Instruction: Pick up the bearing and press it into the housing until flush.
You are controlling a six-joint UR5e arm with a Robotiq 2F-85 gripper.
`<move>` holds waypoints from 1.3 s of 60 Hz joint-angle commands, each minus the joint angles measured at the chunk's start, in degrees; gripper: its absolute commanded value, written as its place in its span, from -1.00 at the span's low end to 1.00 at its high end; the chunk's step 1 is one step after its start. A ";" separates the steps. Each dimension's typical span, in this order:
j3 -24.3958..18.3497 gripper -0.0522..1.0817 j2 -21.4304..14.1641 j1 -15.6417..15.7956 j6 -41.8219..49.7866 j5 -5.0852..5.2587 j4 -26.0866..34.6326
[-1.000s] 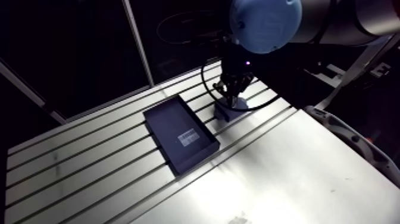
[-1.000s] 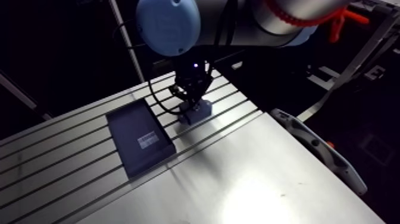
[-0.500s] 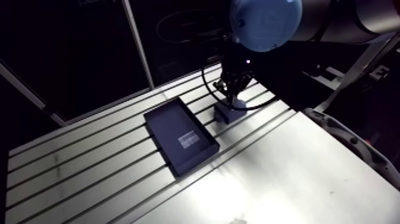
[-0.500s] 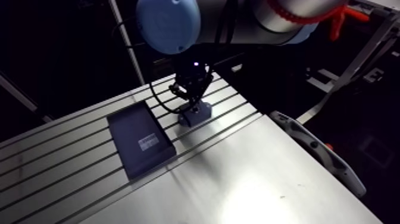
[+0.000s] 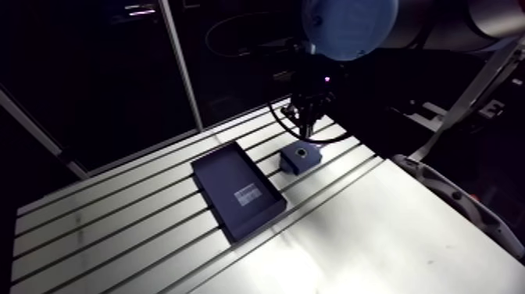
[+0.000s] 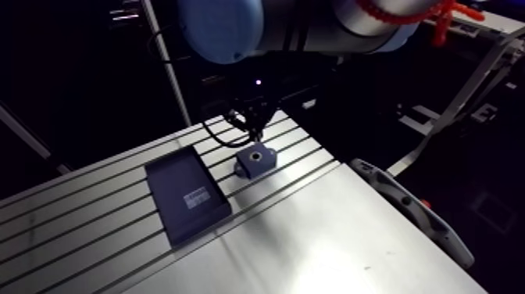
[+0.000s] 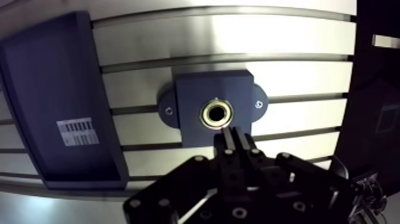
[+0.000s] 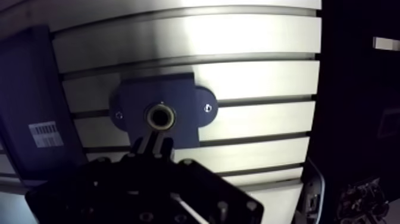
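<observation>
The dark blue housing (image 7: 189, 92), a block with two screw ears, lies flat on the slotted table (image 7: 238, 42). The bearing (image 7: 216, 113) shows as a brass-coloured ring seated in the housing's centre bore, and how deep it sits I cannot tell. My gripper (image 7: 231, 134) hangs above the housing's near edge, with its two fingers pressed together and nothing between them. In the arm view the gripper (image 5: 306, 125) is clear of the housing (image 5: 301, 156), a short way above and behind it.
A shallow dark tray (image 7: 53, 101) with a white barcode label (image 7: 78, 131) lies beside the housing, also seen as the tray (image 5: 238, 190) in the arm view. A smooth metal plate (image 5: 367, 234) covers the table's front part. The table's edge runs just past the housing on the far side from the tray.
The gripper has risen off the housing, which it was touching earlier. The housing now shows whole below it. The arm camera has shifted slightly.
</observation>
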 commanded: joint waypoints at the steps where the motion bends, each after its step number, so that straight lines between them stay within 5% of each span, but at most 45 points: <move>1: -1.62 -0.90 -2.73 0.07 0.09 -1.13 4.59; 16: -3.81 -0.90 -6.76 0.24 1.88 -0.38 12.34; 30: -7.74 -0.90 -10.40 3.25 5.08 2.62 19.95; 57: -14.36 -0.90 -14.95 12.37 12.92 2.64 31.35; 78: -16.97 -0.90 -20.23 14.12 13.00 2.90 37.94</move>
